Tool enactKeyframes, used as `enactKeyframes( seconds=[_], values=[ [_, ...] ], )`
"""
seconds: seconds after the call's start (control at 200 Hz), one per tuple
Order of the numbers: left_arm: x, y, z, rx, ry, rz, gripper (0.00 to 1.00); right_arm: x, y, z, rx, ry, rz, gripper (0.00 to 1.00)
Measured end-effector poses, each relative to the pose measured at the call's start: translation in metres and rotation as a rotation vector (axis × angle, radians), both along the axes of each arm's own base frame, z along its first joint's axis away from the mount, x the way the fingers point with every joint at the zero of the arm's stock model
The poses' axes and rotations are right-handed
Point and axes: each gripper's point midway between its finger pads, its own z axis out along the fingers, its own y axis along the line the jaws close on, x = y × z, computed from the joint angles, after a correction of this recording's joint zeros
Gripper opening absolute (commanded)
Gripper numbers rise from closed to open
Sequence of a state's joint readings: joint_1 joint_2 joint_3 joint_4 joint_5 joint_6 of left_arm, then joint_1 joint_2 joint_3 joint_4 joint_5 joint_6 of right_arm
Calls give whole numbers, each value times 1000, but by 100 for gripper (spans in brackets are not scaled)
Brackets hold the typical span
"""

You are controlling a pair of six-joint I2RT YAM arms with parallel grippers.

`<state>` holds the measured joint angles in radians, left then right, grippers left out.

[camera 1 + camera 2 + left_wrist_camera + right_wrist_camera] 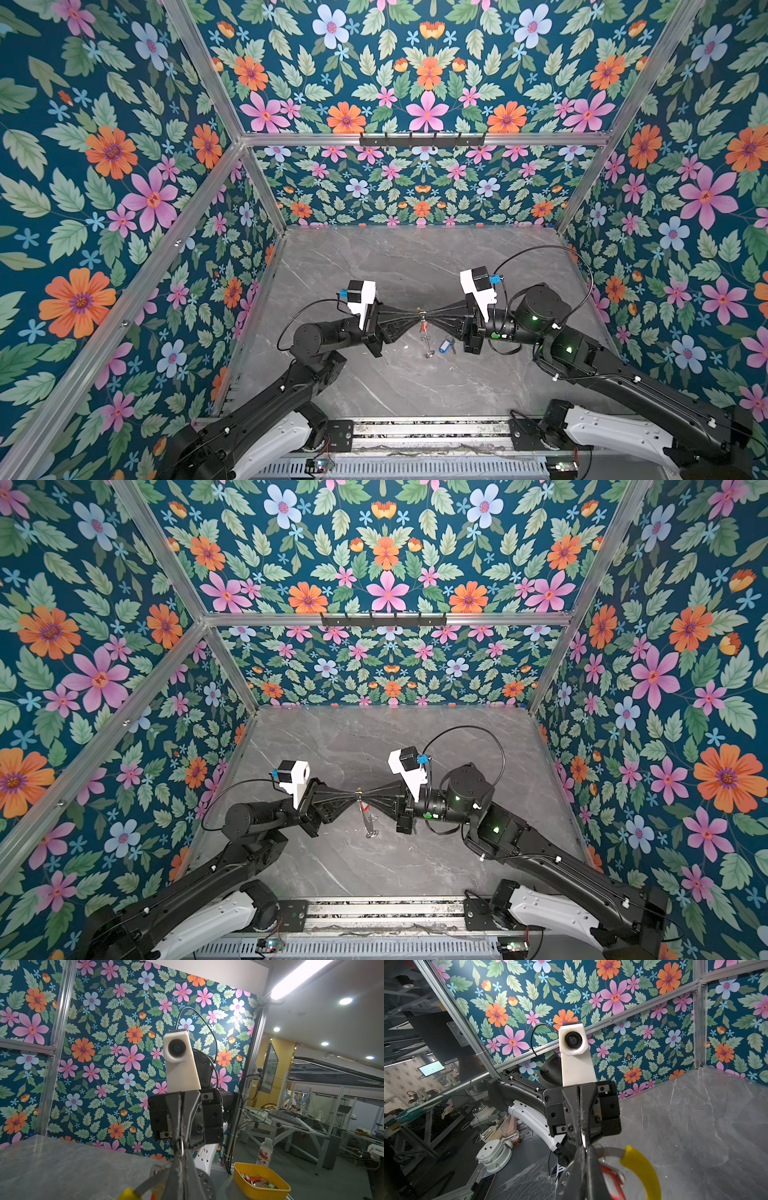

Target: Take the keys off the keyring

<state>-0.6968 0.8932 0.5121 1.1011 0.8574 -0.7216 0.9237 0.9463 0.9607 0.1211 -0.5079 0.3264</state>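
We see left gripper (pixel 414 311) and right gripper (pixel 427 311) tip-to-tip mid-table, keyring (pixel 641 1167) dangling beneath: blocked there. Behind and in front, table (pixel 374 257) bare; blue-tagged key (pixel 446 345) lies near right gripper.

Floral walls (pixel 415 83) — grey marble tabletop (pixel 374 257).

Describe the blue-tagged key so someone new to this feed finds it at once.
Above the grey marble table, the left gripper and right gripper meet tip to tip. Beside the right one's body, toward the near edge, lies the blue-tagged key. It alone lies loose; the red-tagged key hangs from the keyring they pinch.
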Motion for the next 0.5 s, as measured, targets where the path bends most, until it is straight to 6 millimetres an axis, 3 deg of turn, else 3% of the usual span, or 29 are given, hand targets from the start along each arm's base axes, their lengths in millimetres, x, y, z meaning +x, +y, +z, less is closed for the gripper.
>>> enactKeyframes(
  seconds=[0.09,0.155,0.5],
  values=[
    [1,-1,0,31,11,8,27,-2,-6,-1,-39,4,-18,0],
    [5,-1,1,48,25,30,32,-1,-13,2,-63,-8,-45,0],
    [19,-21,-1,231,80,22,35,7,-23,-25,-299,35,-107,0]
  ],
)
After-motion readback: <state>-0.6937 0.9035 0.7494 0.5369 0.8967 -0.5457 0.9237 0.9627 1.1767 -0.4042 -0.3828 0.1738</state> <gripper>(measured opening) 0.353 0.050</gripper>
